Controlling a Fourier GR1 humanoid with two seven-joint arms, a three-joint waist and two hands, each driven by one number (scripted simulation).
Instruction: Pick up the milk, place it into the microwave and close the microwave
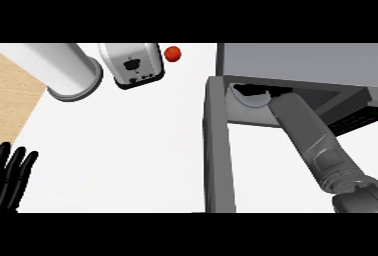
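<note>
White countertop (125, 150) is seen across most of the head view, smooth and matte, with a strip of pale wood floor (18, 90) shown at the left edge. Nearest, at the lower left edge, the left hand (15, 172) is held at rest, black fingers straight and raised, nothing grasped. At the lower right, the grey right forearm (314, 145) is angled up and leftward, its end passed into the microwave's cavity; the right hand is hidden inside, so its fingers and anything held cannot be told. The milk cannot be made out and may be hidden in the cavity. The microwave door (218, 150) is swung open, seen as a dark grey frame running toward the near edge. Inside the opening a pale round turntable plate (247, 97) is partly shown. Beyond it lies the grey boxy microwave (295, 60). Farther left, a chrome toaster (133, 65) with black slots is set, a red tomato (173, 53) just beside it, and a large white cylinder (63, 70) near it.
</note>
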